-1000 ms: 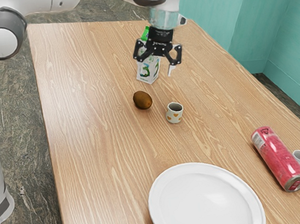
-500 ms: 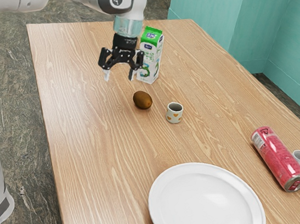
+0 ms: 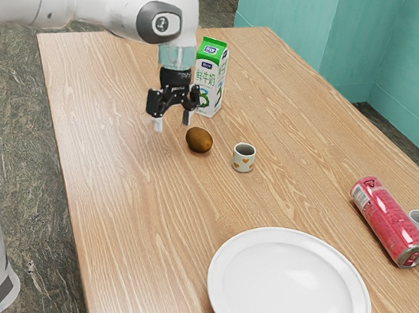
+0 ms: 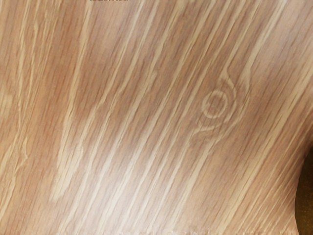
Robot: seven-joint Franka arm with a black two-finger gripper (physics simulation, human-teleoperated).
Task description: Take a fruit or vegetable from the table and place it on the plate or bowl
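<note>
Now the gripper (image 3: 171, 120) hangs low over the wooden table (image 3: 124, 214) with its two black fingers spread apart and nothing between them. Just beside it, on the side toward the white plate (image 3: 288, 285), lies the kiwi (image 3: 199, 139), the fruit to pick up; it is close to the nearer finger but not yet between the two. In the wrist view bare wood grain runs under the hand, and a dark rounded edge (image 4: 308, 196) at the border is probably that kiwi.

The step in hand looks like the approach. To do it well, the hand should slide sideways until the kiwi sits centred under the palm, then drop with the fingers wide so they straddle its narrow middle, closing only once they are low on both sides; the fruit is round and may roll if one finger nudges it first.

Behind the gripper stands the milk carton (image 3: 210, 76), near enough to mind. Beyond the kiwi sits a small cup (image 3: 244, 157).

The arm reaches in from the exterior view's upper left, forearm stretched over the table, wrist bent so the hand points straight down.
</note>
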